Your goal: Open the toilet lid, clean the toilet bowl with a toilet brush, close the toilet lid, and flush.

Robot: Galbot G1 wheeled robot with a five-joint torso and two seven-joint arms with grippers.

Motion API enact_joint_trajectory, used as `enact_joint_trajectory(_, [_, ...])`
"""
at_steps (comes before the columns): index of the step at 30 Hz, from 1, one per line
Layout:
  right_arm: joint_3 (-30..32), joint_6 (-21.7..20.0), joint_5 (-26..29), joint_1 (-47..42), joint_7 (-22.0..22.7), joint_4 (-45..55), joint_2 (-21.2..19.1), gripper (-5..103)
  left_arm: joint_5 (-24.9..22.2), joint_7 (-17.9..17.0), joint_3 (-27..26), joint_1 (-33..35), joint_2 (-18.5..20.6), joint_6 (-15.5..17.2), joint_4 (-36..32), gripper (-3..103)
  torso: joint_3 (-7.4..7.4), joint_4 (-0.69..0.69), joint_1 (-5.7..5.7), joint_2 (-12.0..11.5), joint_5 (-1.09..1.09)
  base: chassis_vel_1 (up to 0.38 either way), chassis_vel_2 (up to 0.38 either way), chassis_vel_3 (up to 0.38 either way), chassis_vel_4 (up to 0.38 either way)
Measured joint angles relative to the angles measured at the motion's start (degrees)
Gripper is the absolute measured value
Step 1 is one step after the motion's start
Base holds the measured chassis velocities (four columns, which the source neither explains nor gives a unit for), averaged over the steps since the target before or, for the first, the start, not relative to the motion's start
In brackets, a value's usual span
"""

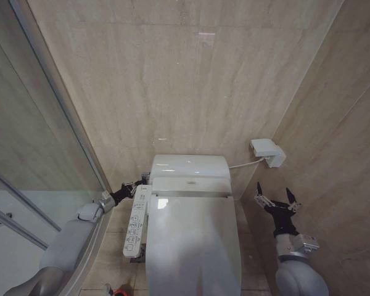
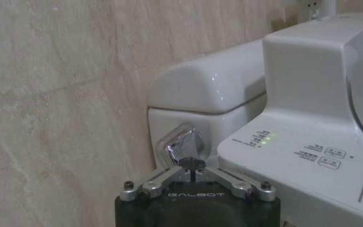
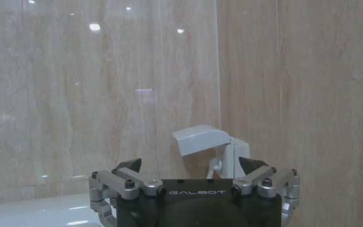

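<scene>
The left pincer (image 2: 193,166), fingers pinched together, is pressing its tip against the chrome flush lever (image 2: 183,145) at lower centre of the left wrist view; risk: a glancing push may slide off the lever. The toilet lid (image 1: 194,246) is lying shut at lower centre, hiding the bowl. The right pincer (image 1: 277,200) is hovering wide at right.
</scene>
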Motion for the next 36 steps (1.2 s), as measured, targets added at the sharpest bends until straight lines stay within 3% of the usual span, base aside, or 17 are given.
enact_joint_trajectory(25, [0.0, 0.0, 0.0, 0.0, 0.0, 0.0, 0.0, 100, 0.05, 0.44, -0.88, 1.08, 0.05, 0.02, -1.32, 0, 0.0, 0.02, 0.0, 0.01, 0.0, 0.0, 0.0, 0.0, 0.0])
enact_joint_trajectory(30, [0.0, 0.0, 0.0, 0.01, 0.0, 0.0, 0.0, 100, 0.4, -0.16, -3.77, 3.69, -0.04, 0.3, -3.9, 0, 0.0, -0.02, -0.01, 0.01, -0.05, 0.0, 0.0, 0.0, 0.0])
enact_joint_trajectory(33, [-0.01, 0.0, 0.0, 0.01, 0.0, 0.0, 0.0, 100, 0.98, -0.37, -8.47, 7.95, 0.43, 2.61, -9.14, 0, -0.01, -0.11, -0.02, 0.01, -0.04, -0.006, -0.017, -0.006, -0.006])
enact_joint_trajectory(36, [0.0, 0.0, 0.0, 0.0, 0.0, 0.0, 0.0, 100, -0.02, 0.12, -10.9, 10.96, 1.42, 3.3, -12.34, 0, 0.0, -0.04, -0.01, 0.01, -0.02, -0.006, -0.017, -0.006, -0.006])
